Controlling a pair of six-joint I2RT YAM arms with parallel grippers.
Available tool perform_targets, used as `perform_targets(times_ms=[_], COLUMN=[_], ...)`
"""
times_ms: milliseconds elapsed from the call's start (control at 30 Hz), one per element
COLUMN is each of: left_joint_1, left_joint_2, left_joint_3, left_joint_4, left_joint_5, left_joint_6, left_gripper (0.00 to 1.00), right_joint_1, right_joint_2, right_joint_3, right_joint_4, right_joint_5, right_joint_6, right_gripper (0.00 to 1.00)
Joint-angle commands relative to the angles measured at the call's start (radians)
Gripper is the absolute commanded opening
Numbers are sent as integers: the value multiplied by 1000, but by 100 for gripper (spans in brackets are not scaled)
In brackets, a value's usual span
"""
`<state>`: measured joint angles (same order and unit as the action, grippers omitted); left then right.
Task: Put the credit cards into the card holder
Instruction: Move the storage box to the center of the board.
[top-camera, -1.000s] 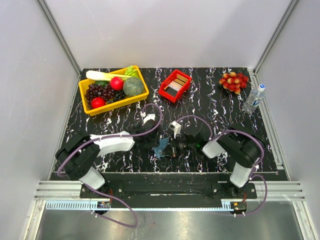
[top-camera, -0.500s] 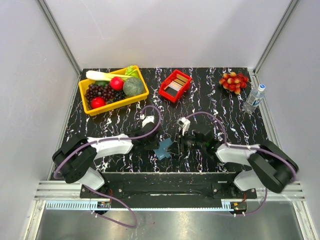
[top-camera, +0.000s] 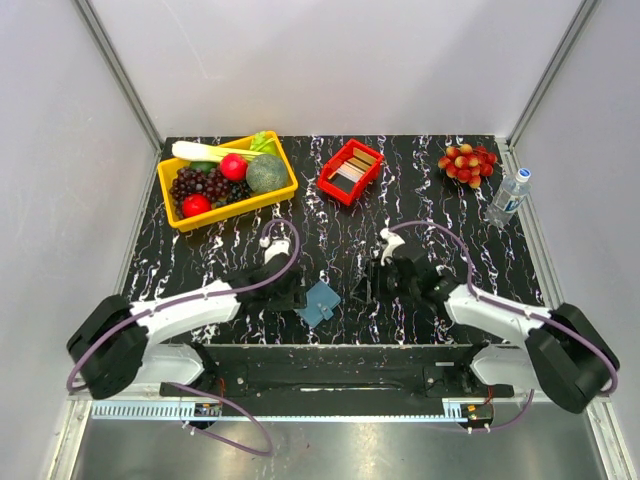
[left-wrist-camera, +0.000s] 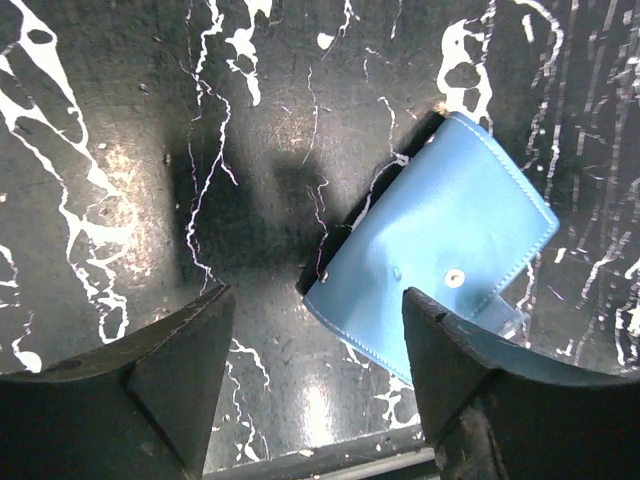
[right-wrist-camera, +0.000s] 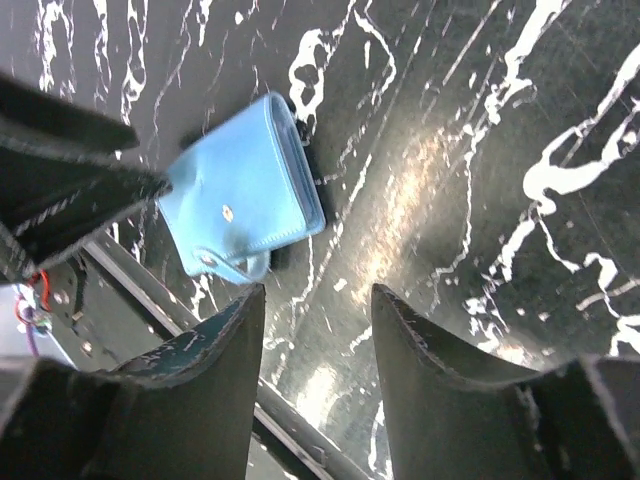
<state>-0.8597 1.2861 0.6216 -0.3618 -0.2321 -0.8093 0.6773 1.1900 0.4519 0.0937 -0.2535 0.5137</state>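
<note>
The black, white-veined surface (top-camera: 420, 205) carries a yellow bin (top-camera: 235, 207) of produce at 10 o'clock, a red tray (top-camera: 331, 187) at 12, a red-and-yellow fruit cluster (top-camera: 467, 162) at 1, a water bottle (top-camera: 508, 197) upright near the edge at 2, and the closed blue card holder (top-camera: 319, 302) lying flat at 6.

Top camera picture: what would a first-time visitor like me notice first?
Probably the steel-blue card holder, lying closed near the front edge of the black marbled table, with the left arm's fingers and right arm's fingers open either side. A yellow crate of fruit and vegetables sits back left, a red tray beside it.
</note>
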Motion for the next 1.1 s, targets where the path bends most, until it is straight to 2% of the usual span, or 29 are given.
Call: perform_targets(times_ms=[0, 100, 200, 233, 333, 400, 533, 833, 967, 1067], left_joint_1=[-1, -1, -1, -1, 1, 2, 10, 19, 27, 31], left_joint_2=[-111, -137, -166, -175, -198, -206, -222, -260, -266, -261], left_joint_3=[-17, -11, 0, 4, 21, 35, 56, 63, 58, 63], left_joint_4=[-26, -68, -100, -107, -130, -144, -167, -183, -183, -183], left_joint_5=[-32, -62, -96, -104, -136, -153, -167, -158, -165, -165], left_joint_6=[19, 21, 18, 16, 15, 19, 32, 47, 48, 59], left_gripper=[73, 77, 87, 90, 96, 99, 99, 99, 99, 99], right_joint_1=[-7, -8, -33, -54, -143, -179, -246, -332, -340, -344], right_joint_2=[120, 190, 201, 203, 243, 302, 492, 922, 1039, 1082], right_joint_3=[154, 197, 263, 299, 457, 577, 838, 1396, 1527, 1564], right_joint_4=[-55, -81, -86, -144, -231, -293, -389, -587, -586, -586], right_joint_5=[-32, 8, 92, 115, 198, 276, 390, 497, 468, 458], right_joint_6=[110, 167, 174, 171, 164, 149, 134, 28, -23, -37], right_gripper=[50, 47, 53, 54, 62, 63, 71, 72, 72, 73])
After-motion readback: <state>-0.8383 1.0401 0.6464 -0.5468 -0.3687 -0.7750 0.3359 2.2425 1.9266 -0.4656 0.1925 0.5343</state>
